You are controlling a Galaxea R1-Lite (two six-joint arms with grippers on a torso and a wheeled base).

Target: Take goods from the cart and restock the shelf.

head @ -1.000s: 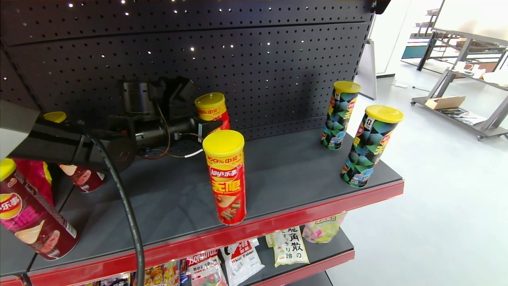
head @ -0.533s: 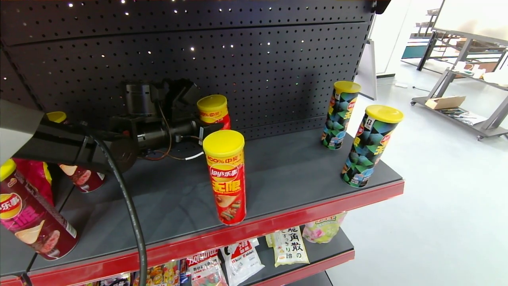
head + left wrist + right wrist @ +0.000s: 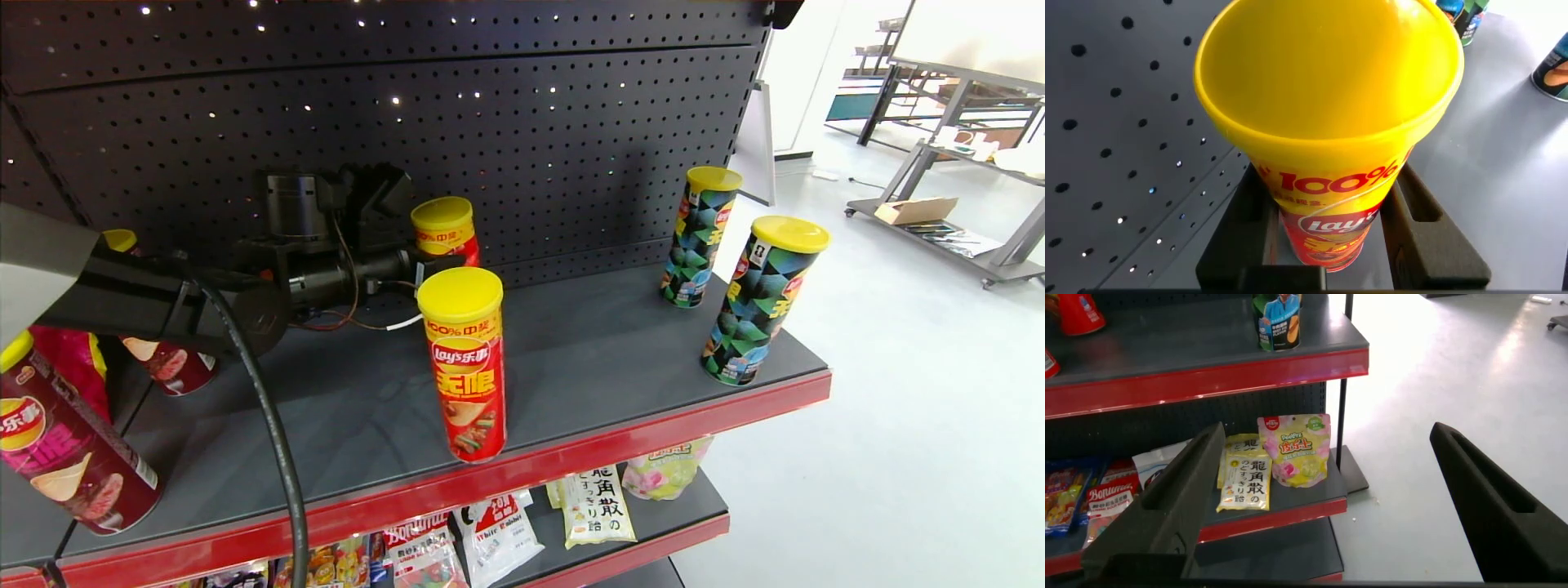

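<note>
My left gripper (image 3: 443, 260) is shut on a red chip can with a yellow lid (image 3: 445, 227), held upright at the back of the grey shelf (image 3: 588, 359), close to the black pegboard (image 3: 531, 139). In the left wrist view the same can (image 3: 1327, 147) stands between the two black fingers (image 3: 1422, 233); I cannot tell whether its base touches the shelf. A matching red can (image 3: 464, 367) stands at the shelf's front edge, just ahead of the held one. My right gripper (image 3: 1331, 506) is open with nothing in it, low down and facing the lower shelves.
Two black patterned cans (image 3: 699, 237) (image 3: 759, 302) stand at the shelf's right end. Dark red cans (image 3: 57, 441) (image 3: 167, 363) stand at the left. Snack bags (image 3: 1294, 449) lie on the lower shelf. Open floor (image 3: 914, 408) lies to the right.
My left arm has carried the red can a little to the right and slightly lower, along the pegboard. The other cans have not moved.
</note>
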